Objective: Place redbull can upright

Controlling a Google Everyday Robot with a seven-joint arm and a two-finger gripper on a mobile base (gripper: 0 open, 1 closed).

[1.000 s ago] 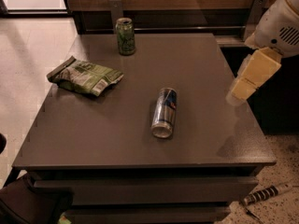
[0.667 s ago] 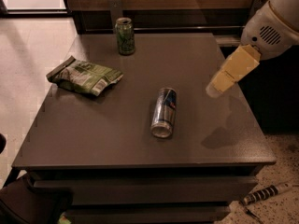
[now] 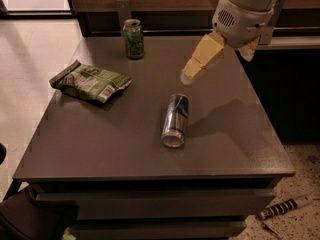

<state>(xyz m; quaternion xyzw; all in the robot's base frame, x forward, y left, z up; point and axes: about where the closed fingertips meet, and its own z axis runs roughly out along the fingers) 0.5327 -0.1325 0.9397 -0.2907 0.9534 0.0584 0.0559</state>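
Observation:
The redbull can (image 3: 175, 120) lies on its side near the middle of the dark table (image 3: 120, 149), its silver top facing the front edge. My gripper (image 3: 192, 69) hangs in the air above and just behind the can, reaching in from the upper right on a white arm. It touches nothing.
A shorter green can (image 3: 133, 39) stands upright at the back of the table. A green snack bag (image 3: 91, 81) lies at the left. A dark counter runs along the right. A striped object (image 3: 284, 207) lies on the floor at the lower right.
My gripper has moved left and inward from the table's right edge toward the lying can. The can, the green can and the bag have not moved.

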